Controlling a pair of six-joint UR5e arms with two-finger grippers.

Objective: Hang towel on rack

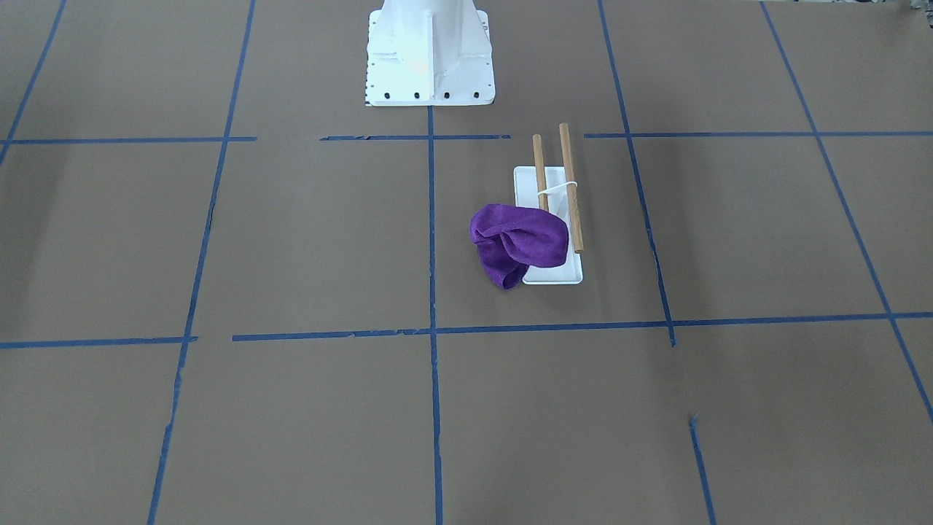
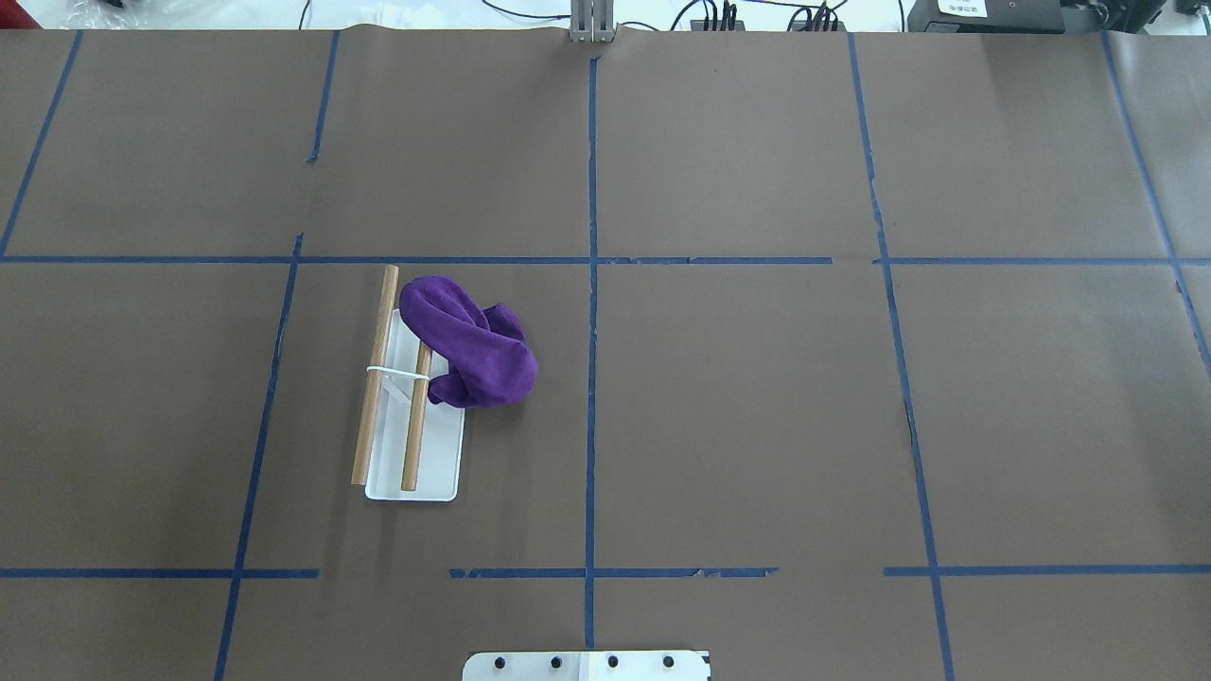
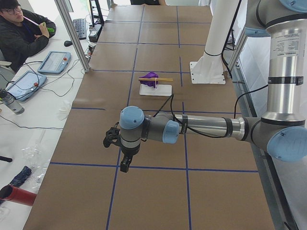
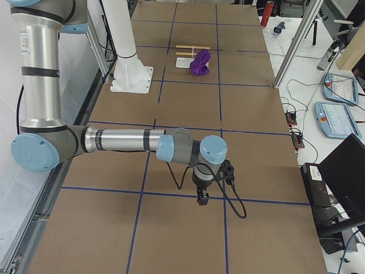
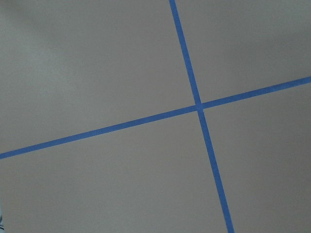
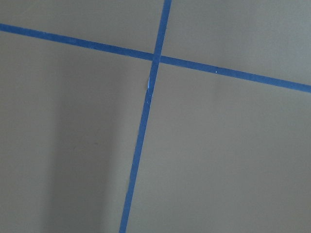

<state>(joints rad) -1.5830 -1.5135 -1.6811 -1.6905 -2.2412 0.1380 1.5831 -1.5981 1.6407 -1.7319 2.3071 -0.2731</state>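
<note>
A purple towel (image 1: 519,240) (image 2: 468,345) lies bunched over one end of the rack's inner wooden rod (image 2: 412,435) and spills onto the table beside the white base (image 2: 440,463). The outer rod (image 2: 374,378) is bare. The rack (image 3: 155,90) (image 4: 182,64) stands far from both arms. My left gripper (image 3: 125,165) hangs over the table's left end, my right gripper (image 4: 201,198) over its right end. Both show only in the side views, so I cannot tell whether they are open or shut. The wrist views show only brown table and blue tape.
The white robot pedestal (image 1: 430,55) (image 2: 587,665) stands at the table's near edge behind the rack. Blue tape lines (image 2: 591,378) grid the brown table. An operator (image 3: 19,33) and tablets (image 3: 53,62) are beyond the far edge.
</note>
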